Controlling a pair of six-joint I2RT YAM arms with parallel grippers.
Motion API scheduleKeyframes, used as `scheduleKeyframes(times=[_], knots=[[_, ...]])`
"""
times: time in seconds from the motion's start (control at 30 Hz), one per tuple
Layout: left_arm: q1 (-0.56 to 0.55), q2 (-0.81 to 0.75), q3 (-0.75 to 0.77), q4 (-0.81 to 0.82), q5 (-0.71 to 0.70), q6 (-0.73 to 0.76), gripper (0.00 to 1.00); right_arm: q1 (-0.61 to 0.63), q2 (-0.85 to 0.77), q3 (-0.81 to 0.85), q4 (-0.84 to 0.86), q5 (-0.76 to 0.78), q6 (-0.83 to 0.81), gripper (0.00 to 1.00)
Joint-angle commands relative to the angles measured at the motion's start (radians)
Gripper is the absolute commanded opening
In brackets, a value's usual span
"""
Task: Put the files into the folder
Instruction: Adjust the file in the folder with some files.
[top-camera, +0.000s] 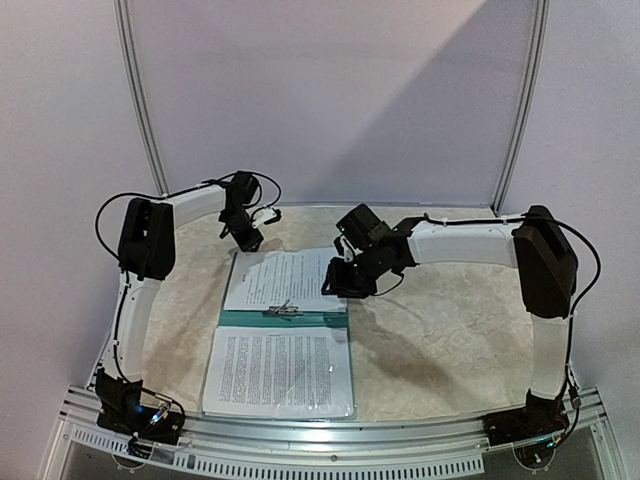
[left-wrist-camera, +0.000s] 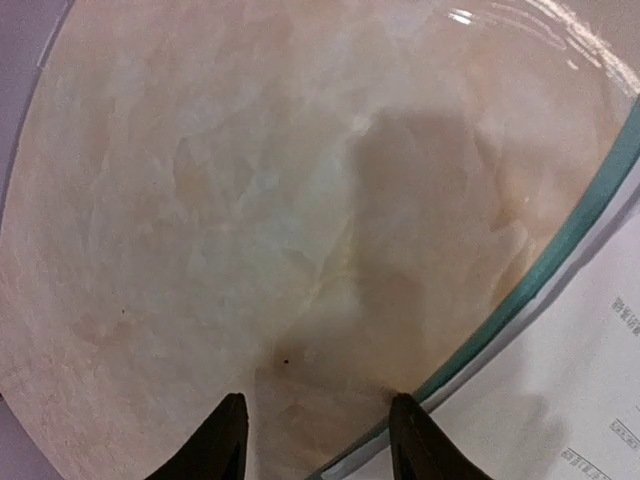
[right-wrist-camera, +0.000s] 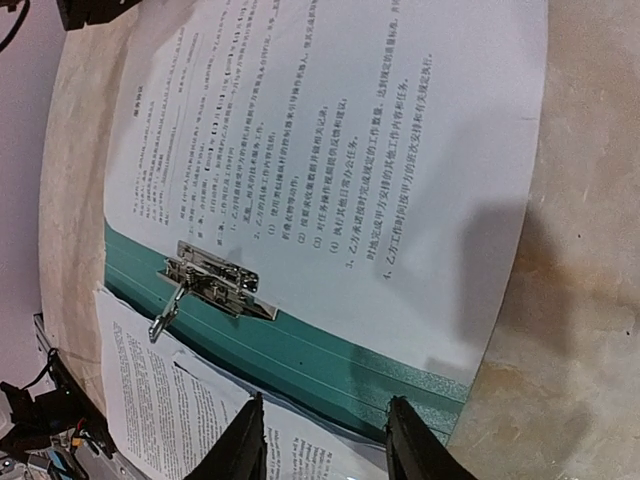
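The teal folder (top-camera: 300, 320) lies open in the middle of the table, its silver clip (top-camera: 283, 311) on the teal middle strip. One white printed sheet (top-camera: 285, 278) lies on its far half, and more files (top-camera: 280, 372) lie over its near half. My left gripper (top-camera: 245, 236) is open and empty at the folder's far left corner. The left wrist view shows the gripper (left-wrist-camera: 320, 445), the teal edge (left-wrist-camera: 560, 255) and the sheet (left-wrist-camera: 585, 400). My right gripper (top-camera: 340, 284) is open over the folder's right edge. The right wrist view shows the gripper (right-wrist-camera: 325, 445) above the teal strip (right-wrist-camera: 330, 350), with the clip (right-wrist-camera: 210, 280) beside it.
The marble-patterned table (top-camera: 450, 320) has a curved far edge against a white backdrop. A metal rail (top-camera: 330, 440) runs along the near edge between the arm bases. The left arm's black parts (right-wrist-camera: 100, 10) show at the top of the right wrist view.
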Motion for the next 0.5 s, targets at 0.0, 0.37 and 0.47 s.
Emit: scheduleKeyframes(times=[0.0, 0.37, 0.47], knots=[[-0.012, -0.030, -0.089, -0.027, 0.022, 0.030, 0.50, -0.002, -0.060, -0.058, 0.018, 0.039, 0.021, 0.41], [-0.014, -0.089, -0.170, 0.036, -0.021, 0.065, 0.51, -0.001, -0.040, -0.126, -0.005, 0.113, 0.076, 0.42], [-0.013, -0.079, -0.142, 0.038, -0.026, 0.067, 0.53, -0.004, -0.031, -0.124, 0.005, 0.116, 0.076, 0.42]])
